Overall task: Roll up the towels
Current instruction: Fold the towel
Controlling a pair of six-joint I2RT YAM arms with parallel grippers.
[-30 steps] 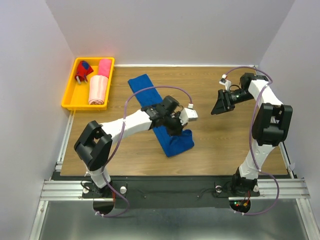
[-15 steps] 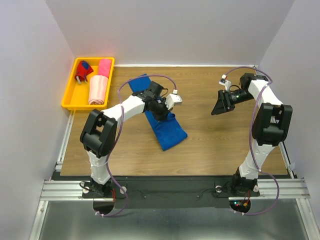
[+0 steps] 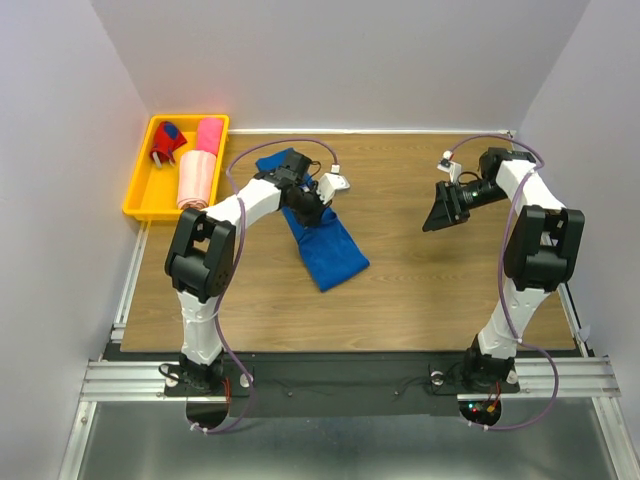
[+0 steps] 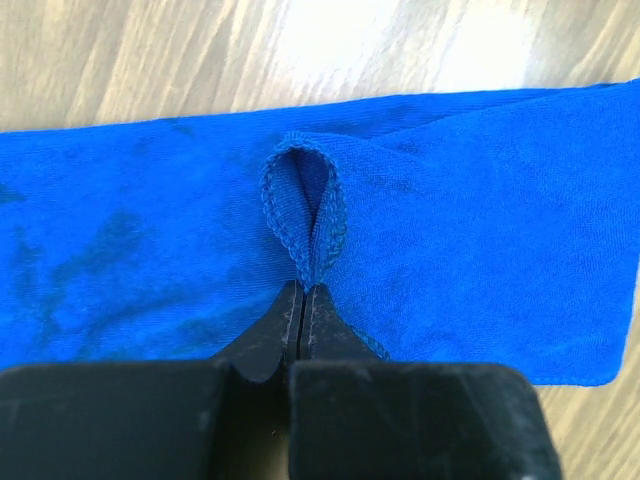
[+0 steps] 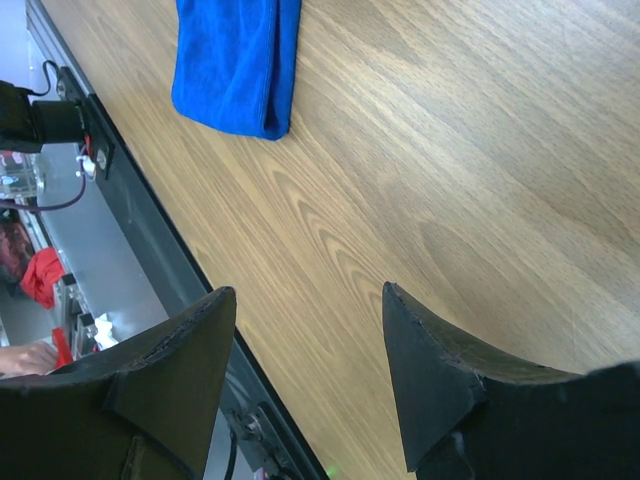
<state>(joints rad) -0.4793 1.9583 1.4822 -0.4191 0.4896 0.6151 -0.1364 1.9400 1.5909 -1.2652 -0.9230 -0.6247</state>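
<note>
**Fold of blue towel (image 4: 480, 230) pinched in left gripper (image 4: 302, 305)**

We see the left gripper with its two fingers pressed together on the stitched hem of the blue towel. A small loop of this hem stands up just ahead of the fingertips. The rest of the cloth lies flat on the table (image 4: 150, 60), spread to both sides of the gripper and beyond it.

In the top view the left gripper (image 3: 310, 205) sits low over the far half of the blue towel (image 3: 335, 258). The towel's near end lies behind the gripper, toward the arm bases.

The right gripper (image 3: 440, 212) hangs above the table (image 3: 420, 290), well to the right of the left one. Its fingers stand apart and hold nothing. In its wrist view we see bare wood between the fingers of the right gripper (image 5: 307, 295), and one end of the blue towel (image 5: 235, 60) lies well ahead of them, to the left.

To the left of the left gripper stands the tray (image 3: 135, 190). In it the hot pink towel (image 3: 209, 133) and the pale pink towel (image 3: 196, 180) lie end to end, touching. Beside them is a red and blue thing (image 3: 167, 145); we cannot tell what it is.
</note>
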